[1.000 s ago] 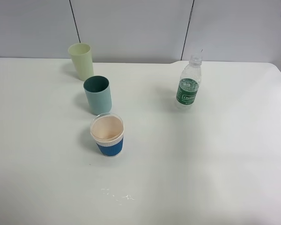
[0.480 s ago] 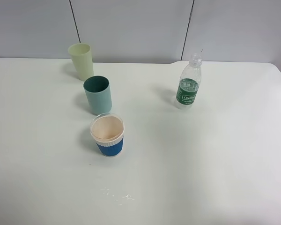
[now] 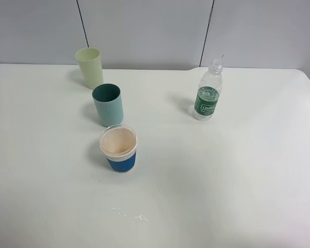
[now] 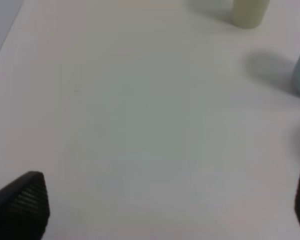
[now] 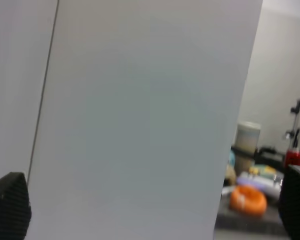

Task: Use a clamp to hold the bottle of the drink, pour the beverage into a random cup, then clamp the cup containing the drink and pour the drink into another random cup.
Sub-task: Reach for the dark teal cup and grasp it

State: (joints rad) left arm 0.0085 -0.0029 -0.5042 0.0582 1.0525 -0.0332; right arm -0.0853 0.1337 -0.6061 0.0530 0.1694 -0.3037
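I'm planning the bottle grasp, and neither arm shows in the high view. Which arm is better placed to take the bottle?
Probably right: the bottle stands on that arm's side of the table. The right gripper is open but faces the wall, so it must turn down first.

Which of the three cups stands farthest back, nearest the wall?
The pale green cup; the teal cup and the blue-banded cup stand further forward.

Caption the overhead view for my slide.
Pale green cup, teal cup and blue-sleeved cup stand left of a clear bottle on a white table.
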